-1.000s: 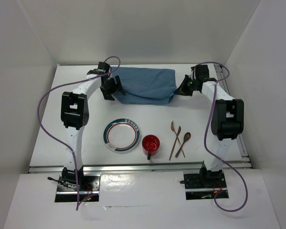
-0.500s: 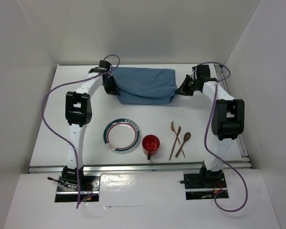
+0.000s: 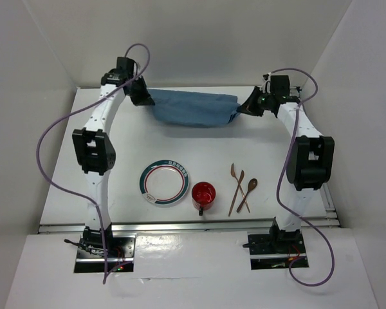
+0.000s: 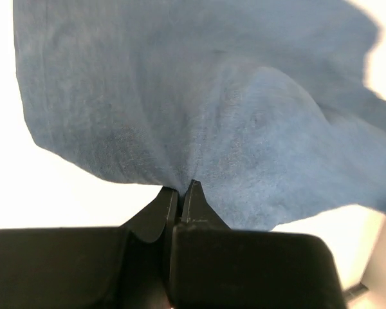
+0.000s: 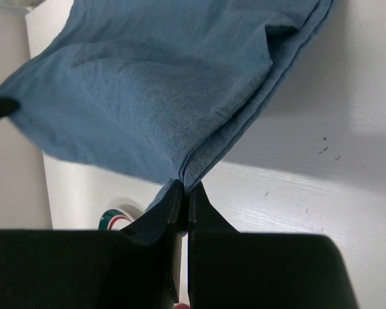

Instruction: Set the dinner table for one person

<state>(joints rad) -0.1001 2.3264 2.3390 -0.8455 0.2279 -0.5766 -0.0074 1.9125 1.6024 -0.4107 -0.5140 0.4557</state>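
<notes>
both grippers pinch a blue rectangular cloth placemat (image 3: 193,108) above the far side of the large flat white rectangular dinner table (image 3: 122,154).
the dinner table lies level under both arms, its long axis running left to right in the top view, with aluminium rails on its near and right edges and a plain white top with a few dark specks. the left gripper (image 4: 183,188) is clamped tight on the placemat's left end and the right gripper (image 5: 184,187) on its right end. the cloth spans between them.
</notes>
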